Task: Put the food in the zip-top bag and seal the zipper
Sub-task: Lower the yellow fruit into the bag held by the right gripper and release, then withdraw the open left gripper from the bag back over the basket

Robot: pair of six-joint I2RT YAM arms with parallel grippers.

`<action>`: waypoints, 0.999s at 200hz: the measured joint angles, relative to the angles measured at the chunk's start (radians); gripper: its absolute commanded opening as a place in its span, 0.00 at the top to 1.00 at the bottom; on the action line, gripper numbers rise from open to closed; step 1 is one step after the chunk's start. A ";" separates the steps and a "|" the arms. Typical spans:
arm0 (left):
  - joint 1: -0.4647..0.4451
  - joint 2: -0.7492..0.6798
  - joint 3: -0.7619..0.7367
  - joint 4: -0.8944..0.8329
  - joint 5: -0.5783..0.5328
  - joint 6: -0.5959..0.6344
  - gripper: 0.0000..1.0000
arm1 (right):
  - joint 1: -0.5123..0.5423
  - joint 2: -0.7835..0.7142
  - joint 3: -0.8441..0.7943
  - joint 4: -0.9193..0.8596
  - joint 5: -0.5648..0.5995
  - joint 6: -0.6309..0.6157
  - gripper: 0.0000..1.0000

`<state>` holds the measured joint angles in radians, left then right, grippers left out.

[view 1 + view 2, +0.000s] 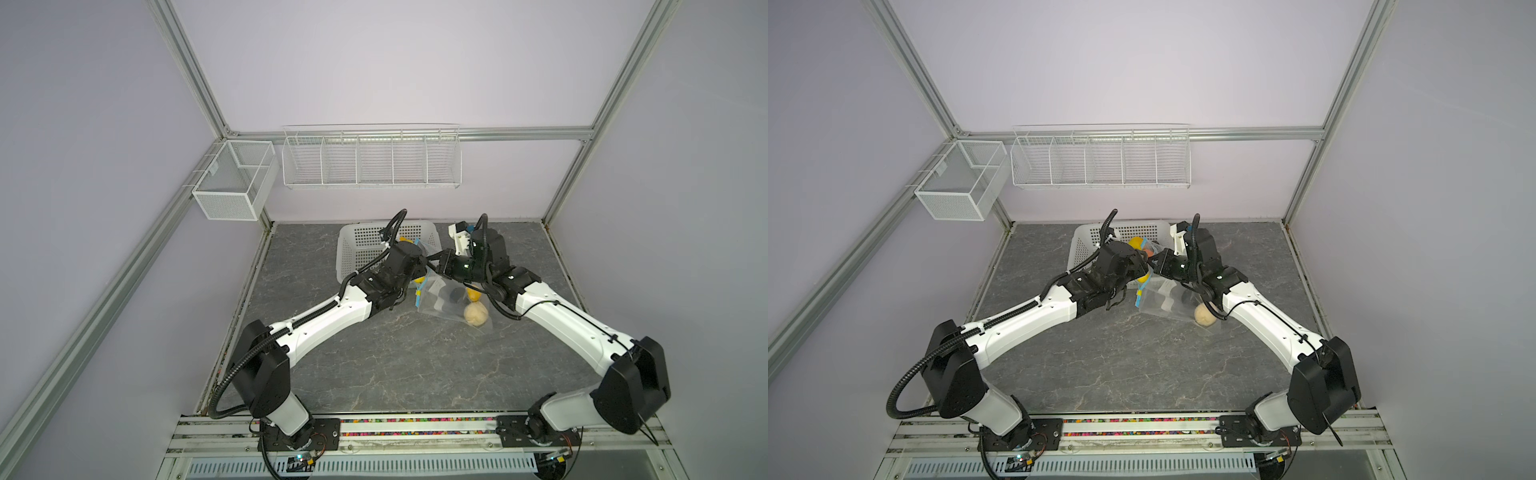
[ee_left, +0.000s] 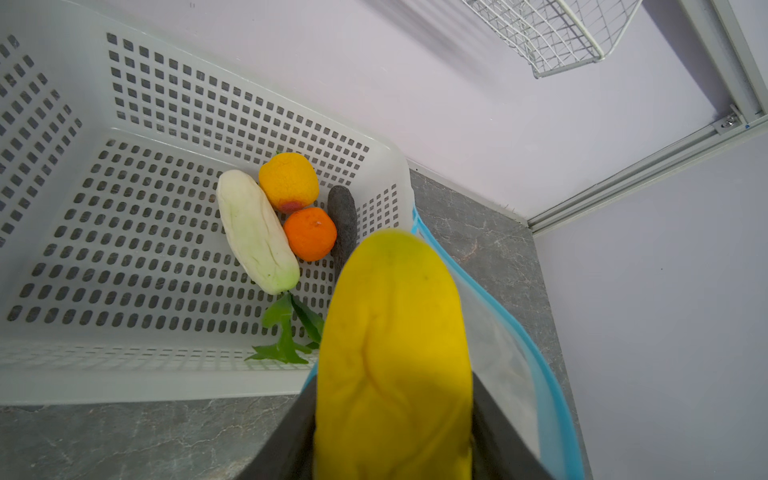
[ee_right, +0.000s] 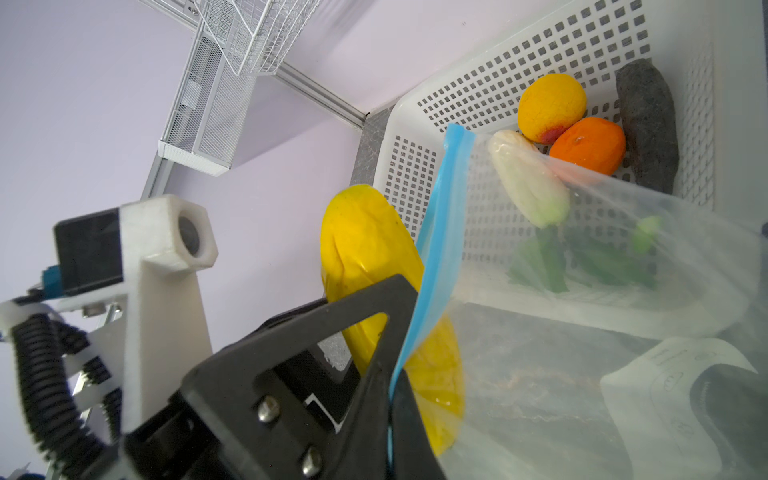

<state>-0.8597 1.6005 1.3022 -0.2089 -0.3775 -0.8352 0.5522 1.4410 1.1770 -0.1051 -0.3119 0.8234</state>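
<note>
The zip-top bag lies on the table by the basket, with a beige piece and a yellow piece inside. My right gripper is shut on the light-blue zipper, lifting the mouth. My left gripper is shut on a long yellow food piece. It stands upright at the mouth, its lower end behind the bag film. A white piece, a yellow-orange one, an orange one, a dark grey one and green leaves lie in the basket.
The white perforated basket stands at the back of the table, touching the bag's mouth. A wire rack hangs on the back wall and a mesh box on the left wall. Both wrists meet close together over the bag.
</note>
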 measured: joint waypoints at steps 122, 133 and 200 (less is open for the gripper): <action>0.000 0.002 0.000 0.009 0.011 0.029 0.42 | -0.008 0.000 0.000 0.006 0.011 -0.005 0.94; 0.000 0.002 0.000 0.008 0.011 0.029 0.42 | -0.008 0.000 0.000 0.006 0.011 -0.005 0.94; 0.004 -0.109 0.000 -0.035 0.049 0.053 0.28 | -0.010 -0.026 -0.014 -0.018 0.013 -0.016 0.94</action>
<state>-0.8555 1.4918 1.3018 -0.2436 -0.3283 -0.7818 0.5426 1.4147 1.1629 -0.1230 -0.2985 0.8074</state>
